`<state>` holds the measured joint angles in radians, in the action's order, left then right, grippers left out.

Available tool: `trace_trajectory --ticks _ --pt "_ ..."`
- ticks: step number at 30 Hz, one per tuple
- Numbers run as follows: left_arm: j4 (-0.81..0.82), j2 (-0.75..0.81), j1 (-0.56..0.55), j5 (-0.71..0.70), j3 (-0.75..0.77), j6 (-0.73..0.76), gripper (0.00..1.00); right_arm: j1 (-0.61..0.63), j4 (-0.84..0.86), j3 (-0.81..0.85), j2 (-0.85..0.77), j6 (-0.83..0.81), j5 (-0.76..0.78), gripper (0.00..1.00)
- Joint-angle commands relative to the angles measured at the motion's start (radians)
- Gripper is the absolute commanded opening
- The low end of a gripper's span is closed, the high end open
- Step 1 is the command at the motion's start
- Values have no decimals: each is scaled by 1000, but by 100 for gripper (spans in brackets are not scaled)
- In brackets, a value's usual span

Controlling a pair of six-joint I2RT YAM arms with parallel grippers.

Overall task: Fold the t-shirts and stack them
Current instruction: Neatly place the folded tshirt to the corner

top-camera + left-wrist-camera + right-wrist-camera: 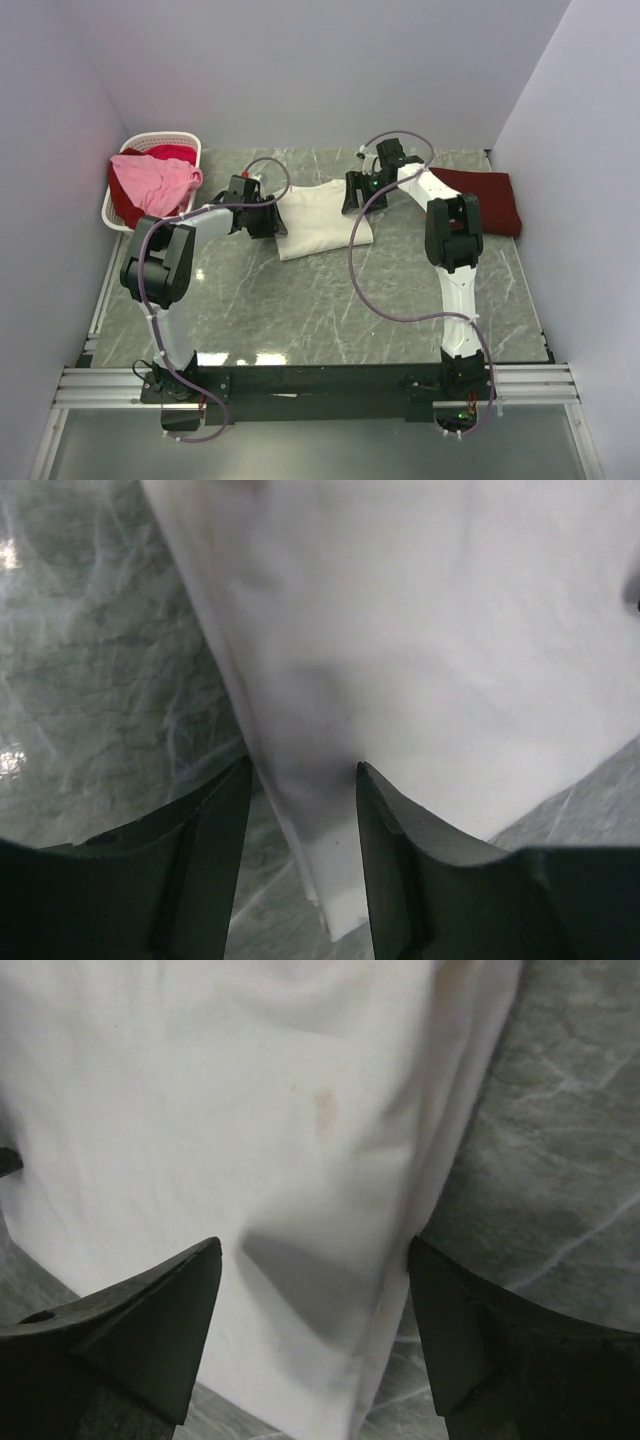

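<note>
A cream-white t-shirt [322,218], folded to a rough rectangle, lies at mid-table. My left gripper [268,215] is at its left edge. In the left wrist view its fingers [215,850] straddle a narrow corner of the white shirt [400,630], with a gap still showing on the left side. My right gripper [355,195] is over the shirt's far right part. Its jaws stand wide apart above the cloth [220,1110], the right finger [470,1350] at the cloth's folded edge. A dark red t-shirt [485,200] lies folded at the far right.
A white slatted basket [160,139] stands at the far left and holds a pink shirt [150,180] over a red one [172,153]. White walls close in the grey marble table [330,300] on three sides. Purple cables loop over both arms.
</note>
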<state>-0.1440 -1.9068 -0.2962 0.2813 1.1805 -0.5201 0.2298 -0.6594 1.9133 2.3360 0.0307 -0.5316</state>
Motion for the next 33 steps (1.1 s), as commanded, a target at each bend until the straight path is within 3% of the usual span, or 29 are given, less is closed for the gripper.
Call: trace_trajectory --ticks 1,3,6,9,10,11,14,22,28,33 --pt "-26 2 -6 -60 -2 -40 51 39 -52 26 51 40 -77 80" --pt "-32 -9 -12 -60 1 -40 50 43 -49 24 52 61 -100 76" --pt "-43 -29 -20 -57 14 -38 50 43 -31 16 56 96 -117 56" --pt "-48 -41 -20 -57 18 -32 50 39 -19 7 49 109 -105 30" --pt "-48 -37 -20 -63 15 -32 49 29 -13 7 45 110 -102 11" --pt "-49 -28 -20 -71 14 -32 49 26 -11 10 42 107 -99 0" --pt "-77 53 -20 -125 27 -14 50 16 -22 29 5 72 -36 0" --pt "-152 451 -20 -266 -18 167 60 14 -106 104 -210 -221 465 0" --pt "-131 773 -20 -278 -289 230 63 13 -106 52 -320 -371 674 0" --pt "-134 885 -41 -336 -389 281 66 6 -14 -48 -411 -469 863 0"
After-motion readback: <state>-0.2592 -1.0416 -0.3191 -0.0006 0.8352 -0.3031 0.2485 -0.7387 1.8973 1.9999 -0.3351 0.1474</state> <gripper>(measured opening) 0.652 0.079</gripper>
